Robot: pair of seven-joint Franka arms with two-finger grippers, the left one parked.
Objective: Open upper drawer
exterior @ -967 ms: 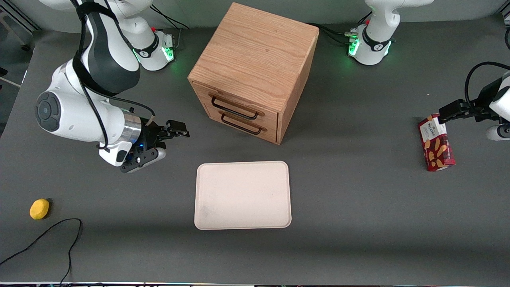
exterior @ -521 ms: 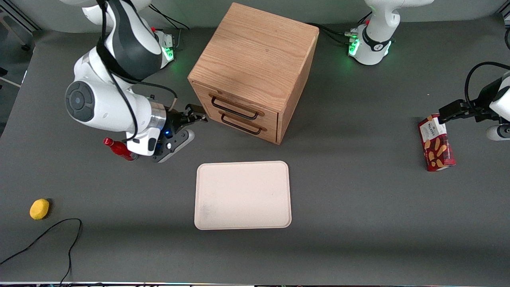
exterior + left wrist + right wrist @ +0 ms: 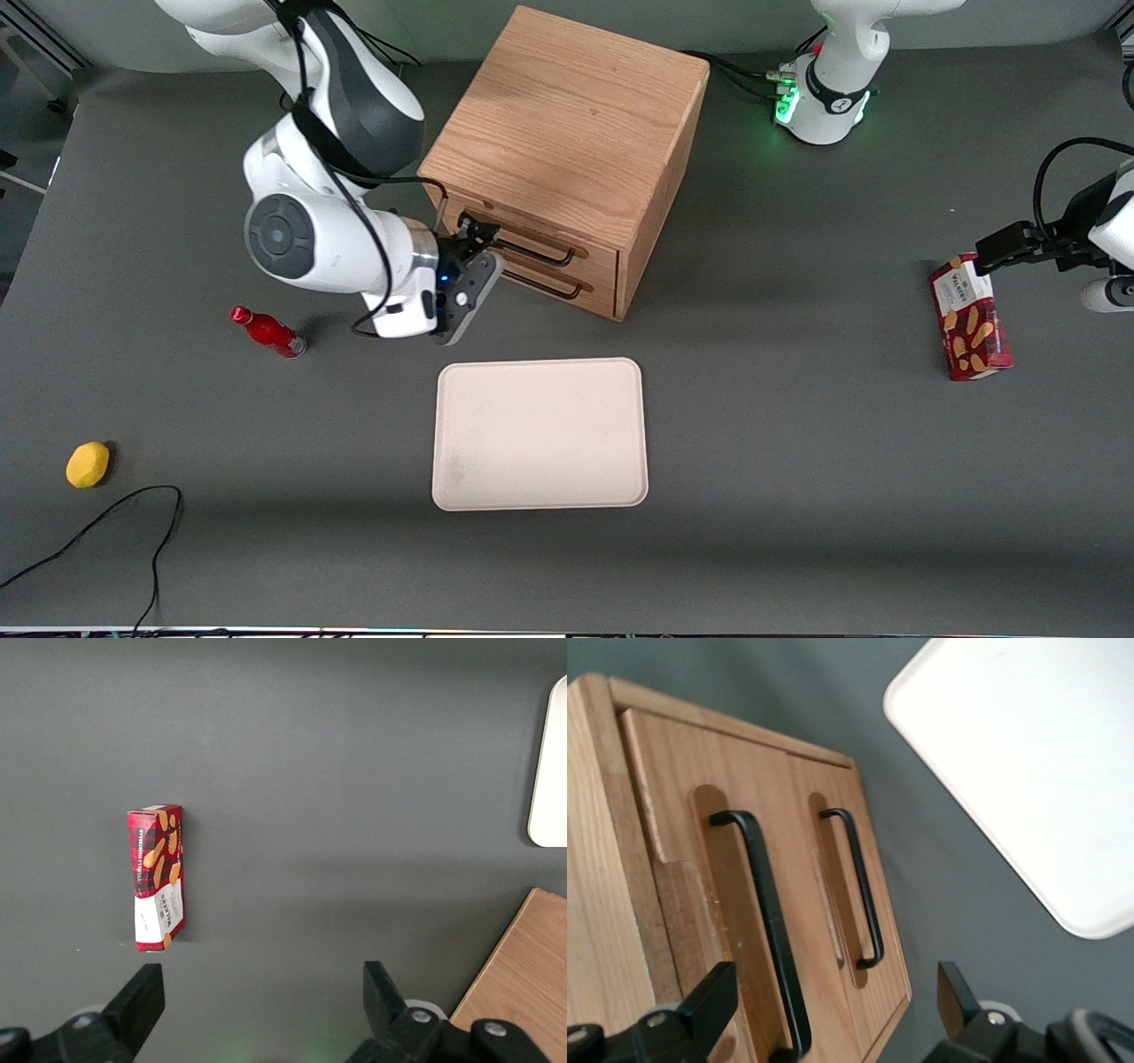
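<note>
The oak cabinet (image 3: 567, 124) stands at the table's middle, with both drawers shut. The upper drawer (image 3: 598, 261) has a thin black bar handle (image 3: 542, 254); the lower twin's handle (image 3: 542, 285) sits just under it. My right gripper (image 3: 483, 244) is open and empty, right in front of the upper drawer, at the end of its handle nearest the working arm. In the right wrist view the gripper (image 3: 833, 1001) faces the drawer fronts. The upper drawer's handle (image 3: 764, 930) runs down between the two fingers. The lower handle (image 3: 859, 890) is beside it.
A cream tray (image 3: 539, 434) lies nearer the front camera than the cabinet and also shows in the right wrist view (image 3: 1028, 762). A red bottle (image 3: 266, 331), a yellow fruit (image 3: 88, 464) and a black cable (image 3: 106, 523) lie toward the working arm's end. A red biscuit box (image 3: 970, 330) lies toward the parked arm's end.
My right arm has swung from the working arm's end of the table to the cabinet front, uncovering the red bottle. The gripper now sits at the upper handle. The drawers have not moved.
</note>
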